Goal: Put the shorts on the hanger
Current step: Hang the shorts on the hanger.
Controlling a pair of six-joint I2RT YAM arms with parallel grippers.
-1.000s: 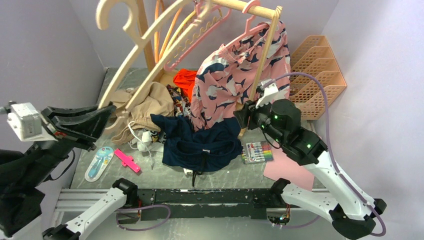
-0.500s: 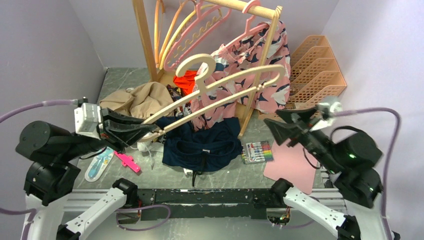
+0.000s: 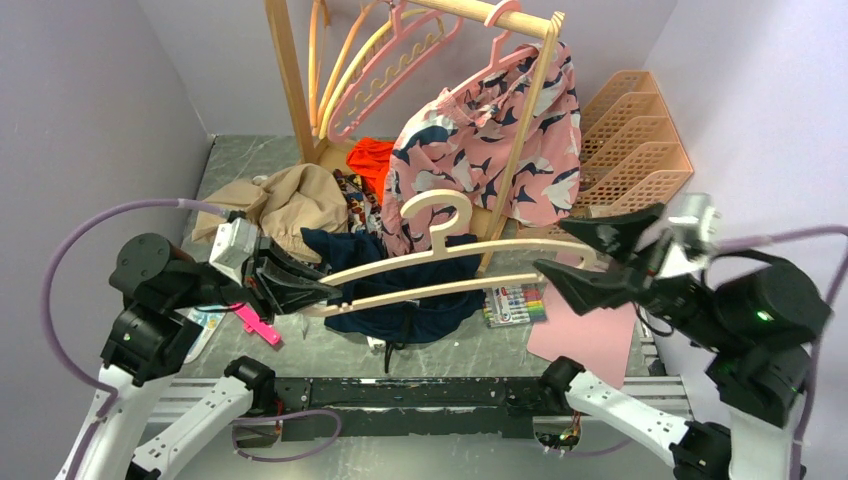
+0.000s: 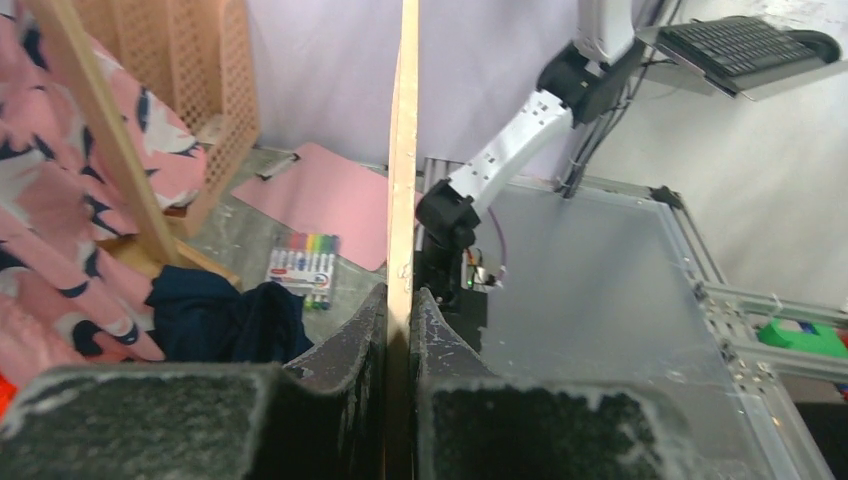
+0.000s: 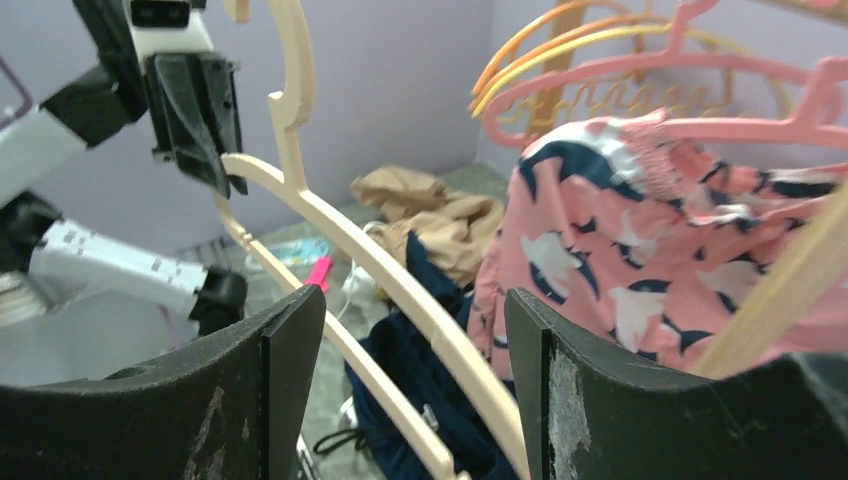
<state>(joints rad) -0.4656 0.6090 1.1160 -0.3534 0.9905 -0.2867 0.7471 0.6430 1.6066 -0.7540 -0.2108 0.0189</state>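
Soft, even light falls from above in the top view; the grey counter (image 3: 330, 352) shows only faint, blurred-edged shadows beneath the clothes and a dull sheen, with no hard glare; the lilac walls (image 3: 90, 100) lean outward toward the frame edges, a wide-lens bend; detail here is fairly crisp. In the left wrist view the left end effector (image 4: 400, 300) sits close to the lens, dark, grainy and out of focus; the hanger (image 4: 403, 150) sharpens farther off; the right side is bright, nearly washed out. The right wrist view is softer overall; the right end effector (image 5: 410, 300) is a dark blur along the bottom; the pink hangers (image 5: 700, 70) look hazy.
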